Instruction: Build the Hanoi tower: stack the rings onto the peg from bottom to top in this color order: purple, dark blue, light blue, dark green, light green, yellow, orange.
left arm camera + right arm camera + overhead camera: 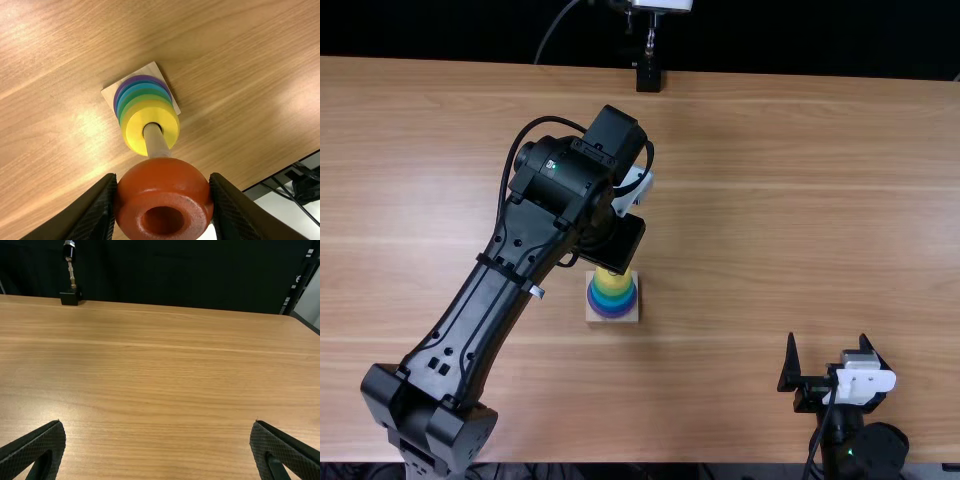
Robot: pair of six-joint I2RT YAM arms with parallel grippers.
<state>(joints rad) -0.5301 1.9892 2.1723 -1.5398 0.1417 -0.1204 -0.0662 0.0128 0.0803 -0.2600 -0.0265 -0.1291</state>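
Note:
In the top view, my left gripper (614,246) hangs over the wooden-based tower, whose yellow ring (612,280) tops the stack. In the left wrist view, that gripper (164,192) is shut on the orange ring (164,200). Below it, the pale peg (156,142) rises from the yellow ring (135,131), with green, blue and purple rings (120,93) beneath. The peg's upper end is hidden behind the orange ring; whether it enters the hole, I cannot tell. My right gripper (827,338) stands open at the near right; its fingers are wide apart in the right wrist view (158,426).
A small black stand (648,76) is at the table's far edge. The square wooden base (629,313) lies flat on the table (750,220). My left arm stretches over the table's left half, from the near edge to the tower.

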